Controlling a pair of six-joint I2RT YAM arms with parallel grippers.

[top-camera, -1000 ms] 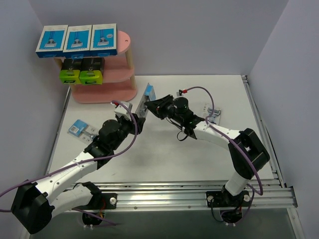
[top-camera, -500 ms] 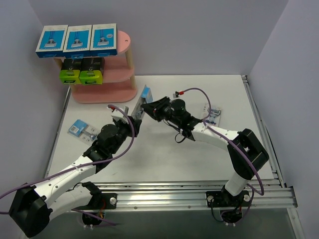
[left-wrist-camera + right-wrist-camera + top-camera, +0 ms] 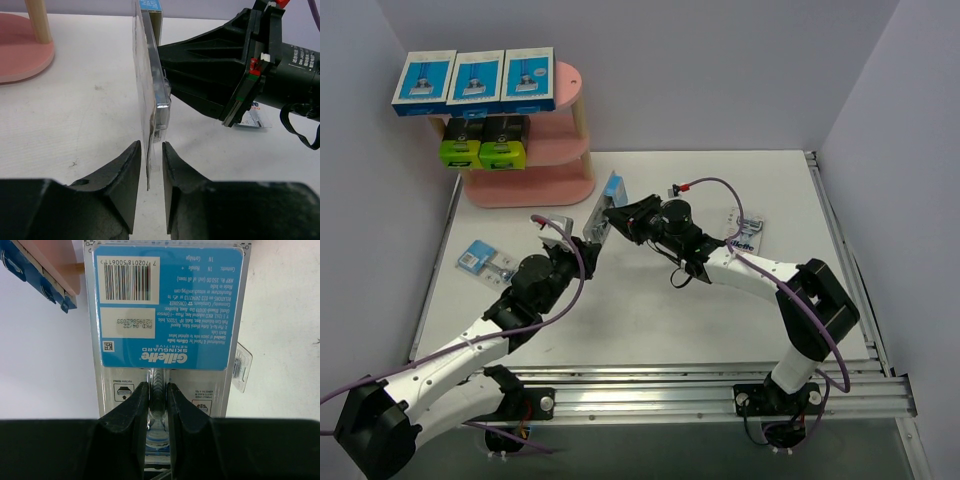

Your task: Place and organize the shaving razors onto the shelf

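Right gripper (image 3: 157,388) pinches blister pack (image 3: 167,305); left gripper (image 3: 151,148) flanks its edge

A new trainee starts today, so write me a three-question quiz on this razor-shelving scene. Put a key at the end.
1. True or false: the top tier of the pink three-tier shelf carries three flat blue-and-white boxes.
2. What is the right hand gripping?
A. a black box
B. a clear blister pack with a blue card
C. nothing
3. How many black boxes with lime-green ends stand on the shelf's middle tier?

Key: 1 true; 2 B; 3 two.
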